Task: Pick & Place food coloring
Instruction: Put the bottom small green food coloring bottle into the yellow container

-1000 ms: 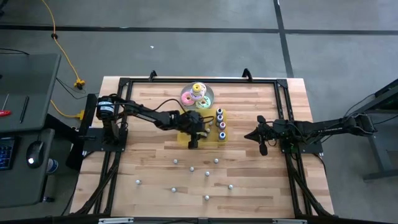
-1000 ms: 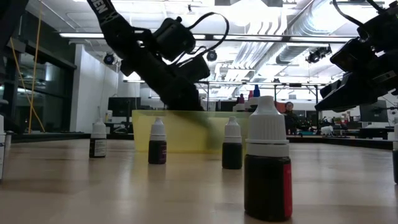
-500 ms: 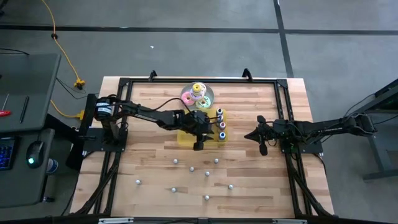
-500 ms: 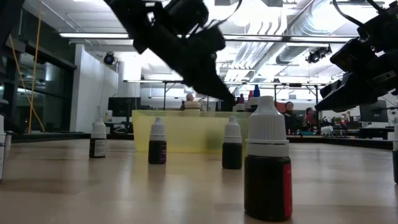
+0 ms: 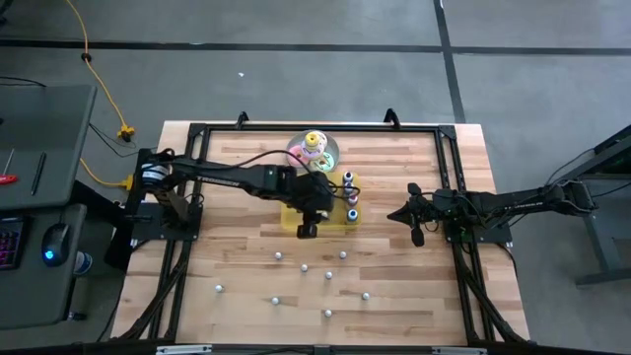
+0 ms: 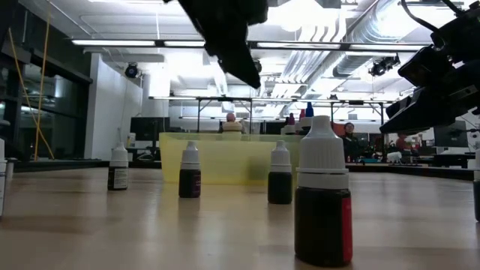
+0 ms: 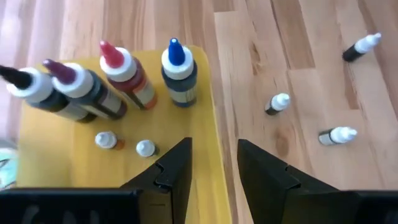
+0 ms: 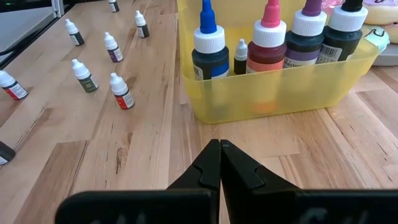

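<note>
Several tiny food coloring bottles with pale caps stand scattered on the wooden table [image 5: 279,254] [image 6: 190,171] [image 8: 121,91]. Two more [image 7: 106,140] [image 7: 145,147] stand on the floor of the yellow tray [image 5: 343,223], next to several large dye bottles [image 7: 179,74]. My left gripper [image 7: 214,163] [image 5: 307,229] hangs high above the tray's near edge. It is open, with nothing between its fingers. My right gripper [image 8: 219,152] [image 5: 394,215] waits shut at the table's right, pointing at the tray.
A round plate with pastel ring toys [image 5: 314,150] stands just beyond the tray. A black frame [image 5: 296,128] runs along the table's edges. One bottle [image 6: 322,202] stands close before the low camera. Bare wood lies between the tray and the scattered bottles.
My left gripper has risen well clear of the yellow tray, its finger gap unchanged. The bottles and the tray have kept their places.
</note>
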